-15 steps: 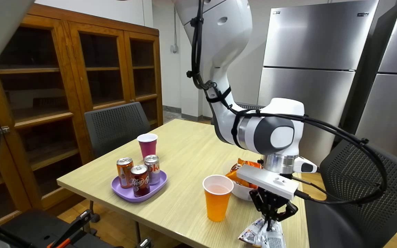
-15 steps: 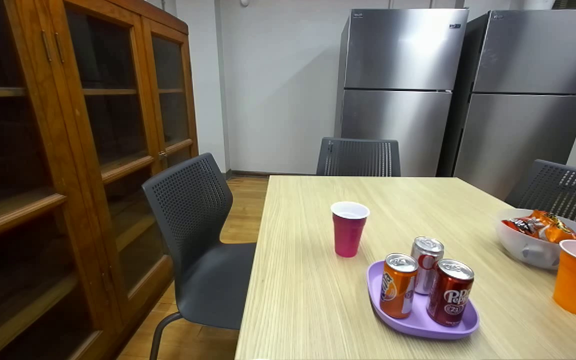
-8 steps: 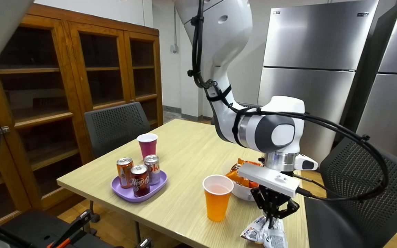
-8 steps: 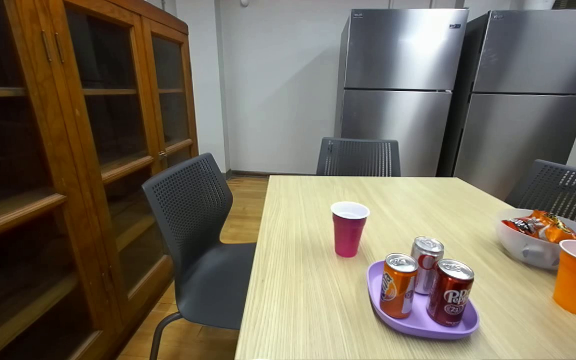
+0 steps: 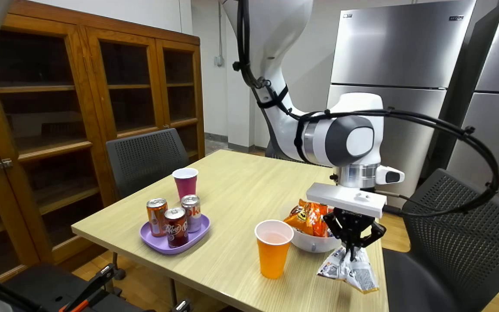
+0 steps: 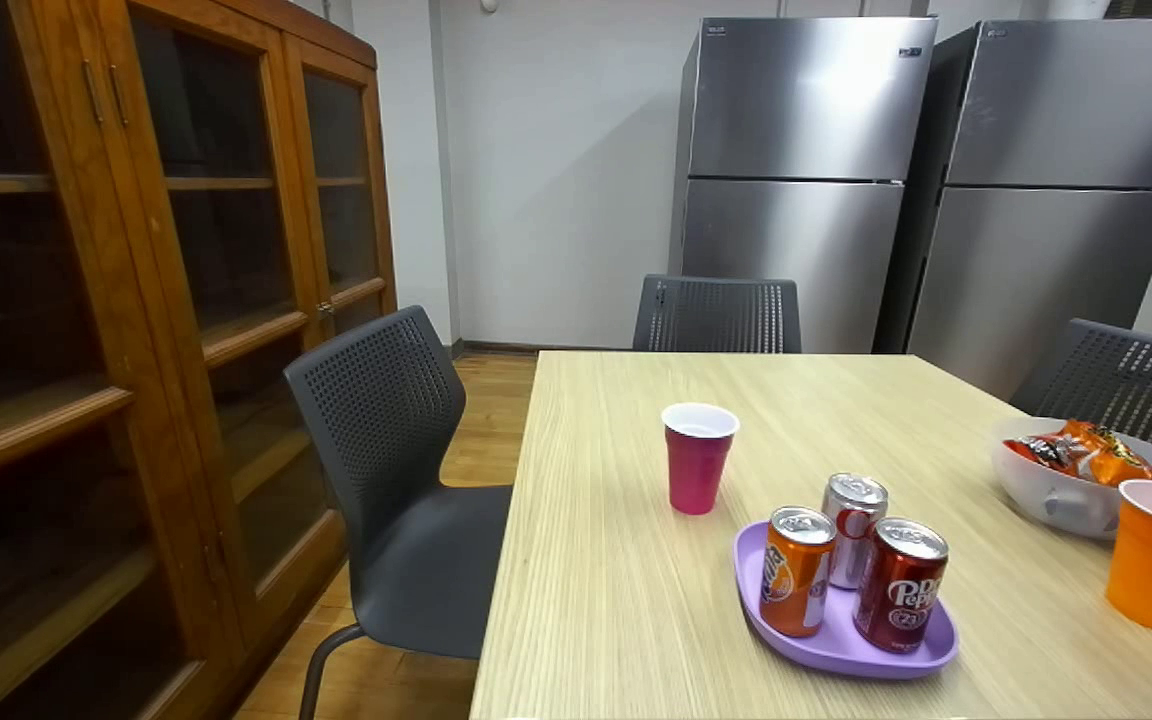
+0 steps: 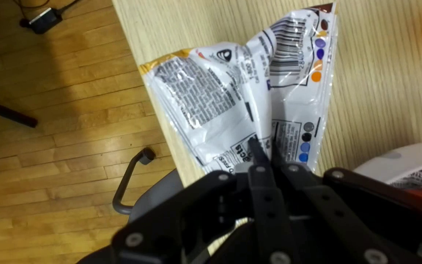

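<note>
Grasping a crinkled white snack bag [image 7: 211, 95] in the end effector [image 7: 265, 147], clenched on a gathered fold with printed panels spread below in two lobes: small text and a yellow edge on one, a barcode and colored dots on the other. Held over the worktop [image 5: 232, 190], just beside the white bowl [image 5: 314, 246] and on its nearer side in an exterior view; unable to tell touching the worktop from hanging clear of it.

Heaped inside the white bowl, orange and red packets [image 5: 302, 219]. Standing near the bowl, to its left in that view, an orange cup [image 5: 274, 255], upright and apart from the snack bag. Just past the bowl on its right there, a dark gray chair [image 5: 466, 238].

Well to the left of the bowl in both exterior views, a purple tray [image 6: 836, 652] bearing an orange can [image 6: 798, 575], a dark red Dr Pepper can [image 6: 902, 590] and a silver can [image 6: 848, 535], all upright and grouped closely. Likewise well left of the bowl, a magenta cup [image 6: 696, 465], upright with a white interior.

Beyond the bowl and leftward in an exterior view, a second gray chair [image 6: 716, 315]. Far to the left of the bowl in both, a third gray chair [image 6: 376, 430] and a brown wooden cabinet [image 5: 79, 82] with glass doors. Farthest of all, well behind the bowl, two steel refrigerators [image 6: 806, 110].
</note>
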Controlling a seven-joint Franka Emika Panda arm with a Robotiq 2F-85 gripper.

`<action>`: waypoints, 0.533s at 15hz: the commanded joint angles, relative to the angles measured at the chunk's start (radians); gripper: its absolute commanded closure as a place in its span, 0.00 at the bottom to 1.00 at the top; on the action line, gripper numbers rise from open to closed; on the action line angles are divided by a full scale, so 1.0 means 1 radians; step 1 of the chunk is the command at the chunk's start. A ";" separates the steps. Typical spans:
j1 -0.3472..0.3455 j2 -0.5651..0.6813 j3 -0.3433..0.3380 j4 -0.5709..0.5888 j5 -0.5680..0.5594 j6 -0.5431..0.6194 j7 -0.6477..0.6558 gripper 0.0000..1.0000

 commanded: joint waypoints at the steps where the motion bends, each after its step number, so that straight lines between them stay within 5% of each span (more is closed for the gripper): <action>1: 0.040 -0.092 -0.022 -0.054 -0.061 0.030 0.037 0.99; 8: 0.112 -0.155 -0.036 -0.062 -0.140 0.062 0.100 0.99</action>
